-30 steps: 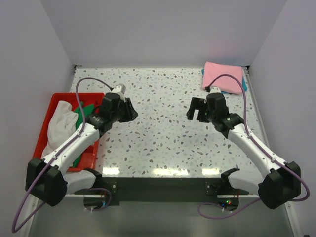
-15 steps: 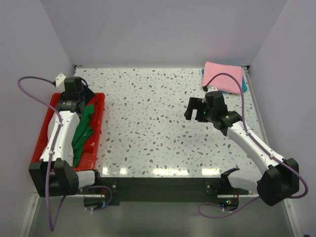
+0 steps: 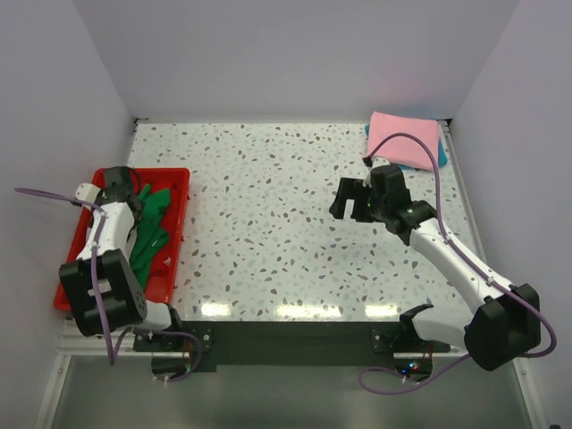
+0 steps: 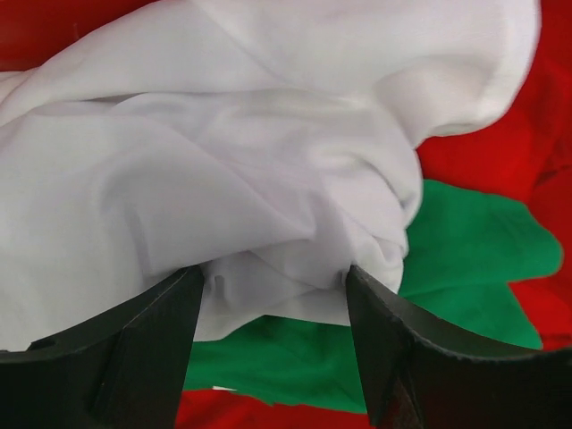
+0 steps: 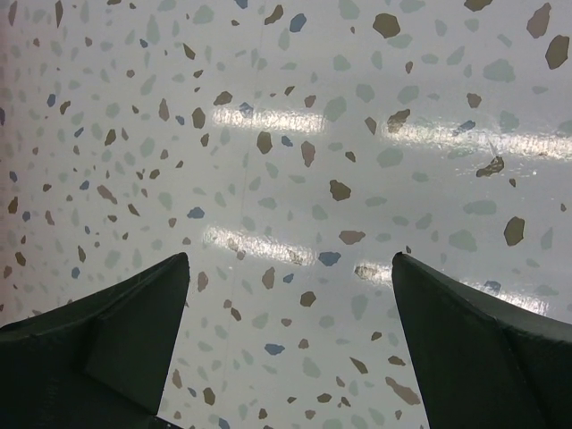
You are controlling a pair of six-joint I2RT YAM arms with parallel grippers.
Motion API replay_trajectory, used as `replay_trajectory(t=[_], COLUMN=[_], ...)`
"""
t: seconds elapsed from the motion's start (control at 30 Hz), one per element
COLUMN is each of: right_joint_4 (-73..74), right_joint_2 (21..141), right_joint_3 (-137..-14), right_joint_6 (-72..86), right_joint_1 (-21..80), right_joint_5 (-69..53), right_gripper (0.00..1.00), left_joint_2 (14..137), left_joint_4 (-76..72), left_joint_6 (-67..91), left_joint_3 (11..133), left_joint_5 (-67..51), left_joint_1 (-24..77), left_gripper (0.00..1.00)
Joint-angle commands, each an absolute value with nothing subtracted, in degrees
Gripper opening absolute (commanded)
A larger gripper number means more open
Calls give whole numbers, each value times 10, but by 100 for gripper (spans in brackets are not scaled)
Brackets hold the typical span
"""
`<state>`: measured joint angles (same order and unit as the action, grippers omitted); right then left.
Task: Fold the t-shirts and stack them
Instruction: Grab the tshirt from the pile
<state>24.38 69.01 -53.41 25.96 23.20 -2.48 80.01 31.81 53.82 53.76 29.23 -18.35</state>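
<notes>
Left gripper (image 4: 273,277) moved over red tray (image 3: 161,172); white t-shirt (image 4: 223,134) covers green t-shirt (image 4: 465,241).

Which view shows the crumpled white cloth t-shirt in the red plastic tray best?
Left wrist: the white t-shirt fills the frame, bunched over a green t-shirt, right at the open left gripper. In the top view the left arm hides it. Right wrist shows only speckled tabletop.

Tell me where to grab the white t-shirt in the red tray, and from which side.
Grip the bunched ridge at the edge of the white t-shirt, lying between the fingers of the open left gripper, coming straight down. The cloth is piled thick there, raised over the green t-shirt, so a pinch likely catches white alone. The walls of the red tray hinder a sideways approach.
</notes>
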Motion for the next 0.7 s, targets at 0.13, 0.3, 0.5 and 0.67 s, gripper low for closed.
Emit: replay_trajectory(t=[0.13, 0.3, 0.5, 0.67], right_joint_4=[229, 232, 237, 249], right_joint_2=[693, 692, 698, 707], right_joint_3=[-543, -545, -551, -567], right_joint_6=[263, 261, 261, 260], right_joint_1=[232, 231, 231, 232], right_joint_5=[-47, -40, -39, -42], right_gripper=[99, 99, 99, 99], left_joint_2=[808, 777, 710, 642], left_joint_4=[294, 290, 323, 305], left_joint_6=[563, 528, 488, 438], left_joint_3=[510, 526, 578, 602], left_joint_5=[319, 314, 316, 275], left_joint_1=[-224, -231, -232, -232], left_gripper=[49, 22, 0, 0])
